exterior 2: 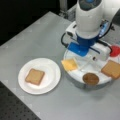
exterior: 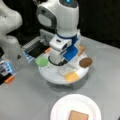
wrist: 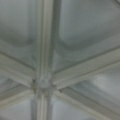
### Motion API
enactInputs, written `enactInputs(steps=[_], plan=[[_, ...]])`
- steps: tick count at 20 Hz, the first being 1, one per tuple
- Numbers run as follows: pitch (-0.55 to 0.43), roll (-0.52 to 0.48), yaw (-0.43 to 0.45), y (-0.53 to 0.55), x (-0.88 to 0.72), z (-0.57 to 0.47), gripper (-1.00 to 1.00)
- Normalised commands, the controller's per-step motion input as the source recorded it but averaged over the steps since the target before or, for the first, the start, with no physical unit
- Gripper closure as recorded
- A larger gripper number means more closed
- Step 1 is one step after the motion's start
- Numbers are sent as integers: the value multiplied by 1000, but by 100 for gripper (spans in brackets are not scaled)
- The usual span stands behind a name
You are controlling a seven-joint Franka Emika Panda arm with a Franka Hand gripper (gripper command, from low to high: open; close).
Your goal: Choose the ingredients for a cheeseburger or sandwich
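While my arm hangs low over the round divided tray (exterior: 53, 77), the gripper (exterior: 65, 65) sits down at the tray's middle, hidden under the wrist, so I cannot tell whether it is clenched or released. My wrist view shows only the tray's white ribs (wrist: 43, 83) meeting close below. One toast square (exterior 2: 34, 76) lies on the white plate (exterior 2: 53, 67), well apart on the table (exterior 2: 37, 32). Cheese (exterior 2: 69, 64), brown patty (exterior 2: 90, 78), another toast (exterior 2: 112, 69), tomato (exterior 2: 115, 50) and lettuce (exterior: 41, 61) lie in the tray around the gripper.

White, rounded arm (exterior: 58, 17) with a blue wrist collar, seemingly black cable.
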Motion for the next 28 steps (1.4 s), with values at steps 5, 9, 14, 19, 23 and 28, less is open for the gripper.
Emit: enactInputs(steps=[5,9,14,19,23,28], plan=[[-206,-51,-50,89,-299,-157,-100],[-228,-34,-66,133,-292,-208,-100],[-230,7,-94,133,-291,-201,-100],[-216,14,-100,88,-295,-131,-100],[-232,18,-63,35,-257,-112,-100],[-241,26,-48,13,-236,-141,-100]])
